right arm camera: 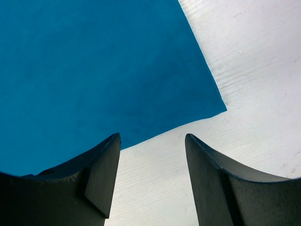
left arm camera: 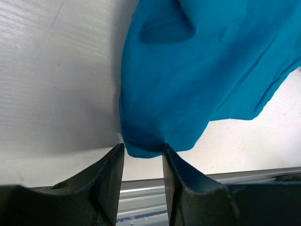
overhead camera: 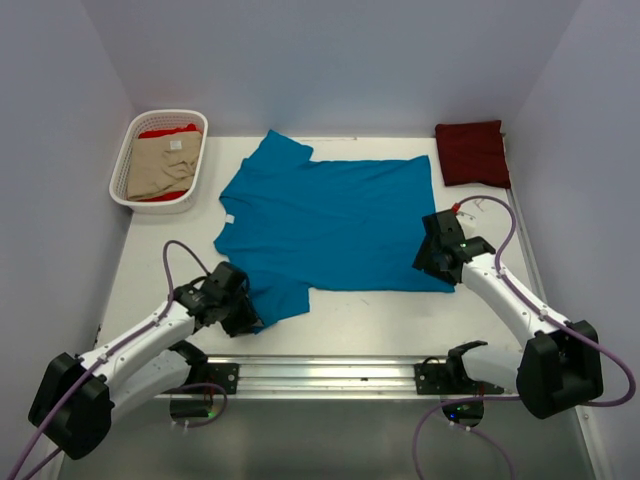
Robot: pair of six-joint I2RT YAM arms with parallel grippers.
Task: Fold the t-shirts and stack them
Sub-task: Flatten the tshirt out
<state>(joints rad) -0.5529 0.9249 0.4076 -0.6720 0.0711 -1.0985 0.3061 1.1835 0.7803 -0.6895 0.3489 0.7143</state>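
Fold start: teal t-shirt (overhead camera: 335,220) flat on table (overhead camera: 350,312); L gripper (left arm camera: 142,149) jaws apart astride its near sleeve hem (left arm camera: 160,139), prob. not pinched yet, R gripper (right arm camera: 153,137) agape over its near hem corner (right arm camera: 214,109); next, both pinch & lift.

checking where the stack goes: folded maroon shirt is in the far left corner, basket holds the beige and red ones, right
Not quite: the top external view shows the folded maroon shirt in the far right corner, not the left. The basket does hold the beige shirt and the red shirt.
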